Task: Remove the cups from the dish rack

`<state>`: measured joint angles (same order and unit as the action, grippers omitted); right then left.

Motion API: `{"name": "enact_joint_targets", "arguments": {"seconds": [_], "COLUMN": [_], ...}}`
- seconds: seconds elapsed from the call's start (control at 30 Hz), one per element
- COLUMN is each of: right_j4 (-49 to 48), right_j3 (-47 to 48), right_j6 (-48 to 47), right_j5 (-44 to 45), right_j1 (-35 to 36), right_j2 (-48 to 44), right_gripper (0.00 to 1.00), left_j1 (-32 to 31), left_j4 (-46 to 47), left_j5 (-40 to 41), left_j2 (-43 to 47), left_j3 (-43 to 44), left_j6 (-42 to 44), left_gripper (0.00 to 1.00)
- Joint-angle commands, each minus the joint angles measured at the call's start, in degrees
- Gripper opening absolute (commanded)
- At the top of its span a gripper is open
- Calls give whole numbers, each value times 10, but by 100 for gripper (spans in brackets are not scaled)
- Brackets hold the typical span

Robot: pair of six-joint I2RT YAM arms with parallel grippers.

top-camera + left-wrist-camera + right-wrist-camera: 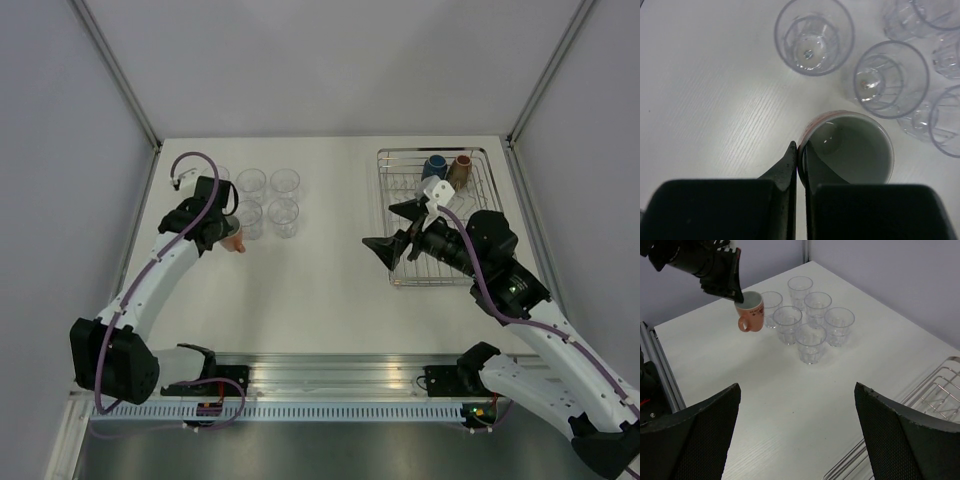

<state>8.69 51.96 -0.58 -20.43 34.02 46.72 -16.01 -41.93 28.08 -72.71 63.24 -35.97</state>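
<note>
My left gripper [801, 150] is shut on the rim of the salmon-orange mug [850, 150], one finger inside and one outside. The mug [751, 312] is upright held above the table, just left of a cluster of several clear glass tumblers [810, 342] standing at the back left [267, 203]. A dark blue mug [434, 166] and a brown mug [461, 168] sit at the far end of the silver wire dish rack [385, 155]. My right gripper [390, 228] is open and empty at the rack's left edge, pointing left.
The white table [320, 290] is walled by grey panels at the back and both sides. The rack's wire corner [935, 390] shows at the right of the right wrist view. A metal rail [330, 375] runs along the near edge between the arm bases.
</note>
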Motion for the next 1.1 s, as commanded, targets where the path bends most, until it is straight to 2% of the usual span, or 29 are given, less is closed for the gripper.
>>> {"name": "enact_joint_targets", "arguments": {"seconds": [0.0, 0.13, 0.23, 0.43, 0.53, 0.6, 0.63, 0.73, 0.8, 0.93, 0.97, 1.07], "right_j4": [-10, -20, -25, -18, 9, 29, 47, 59, 71, 101, 106, 112], "right_j3": [-5, -9, -11, -13, 6, 30, 38, 67, 90, 147, 168, 200], "right_j6": [42, 61, 83, 116, 151, 167, 169, 169, 172, 174, 174, 175], "right_j5": [63, 65, 104, 201, 292, 352, 364, 381, 400, 377, 360, 290], "right_j1": [1, 2, 1, 1, 1, 2, 1, -2, -6, -53, -68, -141], "right_j2": [-8, -8, -2, 12, 36, 67, 88, 115, 140, 196, 219, 258], "right_gripper": [98, 98, 98, 98, 98, 98, 98, 98, 98, 98, 98, 98], "left_j1": [22, 37, 46, 50, 50, 50, 50, 50, 50, 50, 50, 50], "left_j4": [21, 43, 57, 94, 96, 96, 99, 103, 103, 84, 60, 26], "left_j5": [36, 30, 32, 33, 32, 38, 38, 37, 36, 34, 34, 36], "left_j2": [39, 35, 27, 42, 36, 39, 41, 57, 71, 119, 145, 205], "left_j3": [-40, -90, -120, -168, -173, -181, -189, -198, -199, -182, -175, -141], "left_j6": [-64, -82, -93, -95, -93, -96, -97, -98, -94, -88, -89, -84], "left_gripper": [2, 2, 2, 2, 2, 8, 16, 27, 37, 51, 62, 84]}}
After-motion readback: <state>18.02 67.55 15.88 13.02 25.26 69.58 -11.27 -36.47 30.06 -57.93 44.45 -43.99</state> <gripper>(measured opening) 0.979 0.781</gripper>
